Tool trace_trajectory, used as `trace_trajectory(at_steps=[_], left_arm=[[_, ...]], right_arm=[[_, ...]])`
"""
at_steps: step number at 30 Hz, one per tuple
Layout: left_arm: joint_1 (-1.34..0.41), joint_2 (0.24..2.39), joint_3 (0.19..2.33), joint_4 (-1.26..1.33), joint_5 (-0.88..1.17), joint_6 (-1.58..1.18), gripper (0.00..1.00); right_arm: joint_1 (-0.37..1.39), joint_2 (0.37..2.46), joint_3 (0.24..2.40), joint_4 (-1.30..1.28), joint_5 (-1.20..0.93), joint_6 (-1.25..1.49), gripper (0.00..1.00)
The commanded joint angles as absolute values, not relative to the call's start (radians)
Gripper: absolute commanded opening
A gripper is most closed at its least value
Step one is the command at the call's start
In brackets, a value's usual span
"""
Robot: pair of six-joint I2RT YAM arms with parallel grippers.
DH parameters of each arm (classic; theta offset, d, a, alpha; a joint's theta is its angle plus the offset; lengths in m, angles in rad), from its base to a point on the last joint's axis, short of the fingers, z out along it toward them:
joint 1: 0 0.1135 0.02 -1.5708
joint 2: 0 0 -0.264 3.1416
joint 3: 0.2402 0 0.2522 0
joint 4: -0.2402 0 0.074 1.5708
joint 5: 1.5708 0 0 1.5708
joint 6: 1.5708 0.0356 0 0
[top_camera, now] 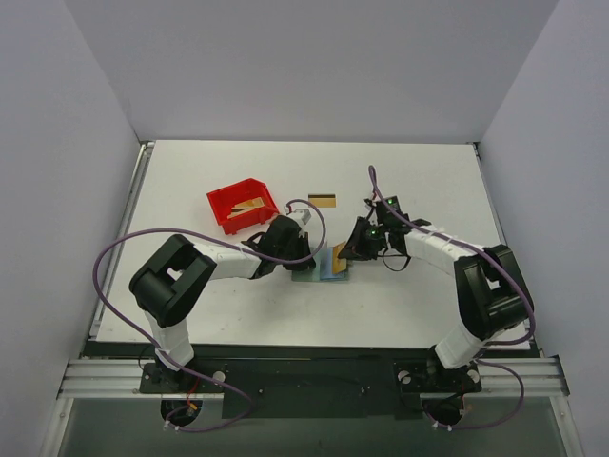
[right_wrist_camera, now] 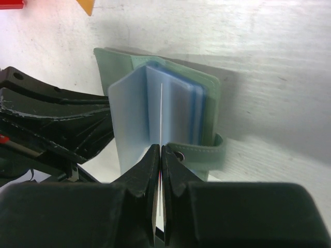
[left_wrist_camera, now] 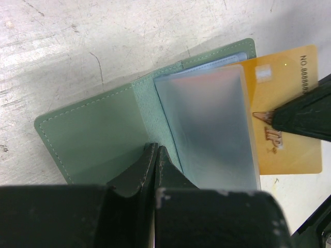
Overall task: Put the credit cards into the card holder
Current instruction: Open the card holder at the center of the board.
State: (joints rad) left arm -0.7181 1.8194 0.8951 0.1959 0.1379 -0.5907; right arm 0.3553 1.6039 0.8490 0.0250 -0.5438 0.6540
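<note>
At frame centre, the left gripper (left_wrist_camera: 155, 155) is keeping its jaws together, seemingly pressing on the open card holder's (left_wrist_camera: 98, 134) middle. The right gripper (right_wrist_camera: 161, 155) is clamping a gold credit card (left_wrist_camera: 289, 139) edge-on inside it. Farther up, a loose card (top_camera: 322, 200) is lying near the red bin (top_camera: 221, 200)

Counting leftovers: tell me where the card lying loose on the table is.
Top view: the loose card lies right of the red bin, beyond the card holder.
</note>
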Motion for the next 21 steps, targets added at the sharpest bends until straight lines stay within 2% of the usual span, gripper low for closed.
trace_trajectory(at_steps=[1,10,21], left_arm=[[-0.719,1.852,0.908,0.155,0.140,-0.568,0.00],[-0.719,1.838,0.913,0.135,0.149,-0.560,0.00],[-0.709,1.674,0.913,0.061,0.127,-0.569,0.00]], right_arm=[[0.406,1.637,0.920,0.071,-0.563,0.667,0.00],[0.456,1.683,0.943,0.126,-0.581,0.690,0.00],[0.474,1.747,0.939,0.189,-0.578,0.709,0.00]])
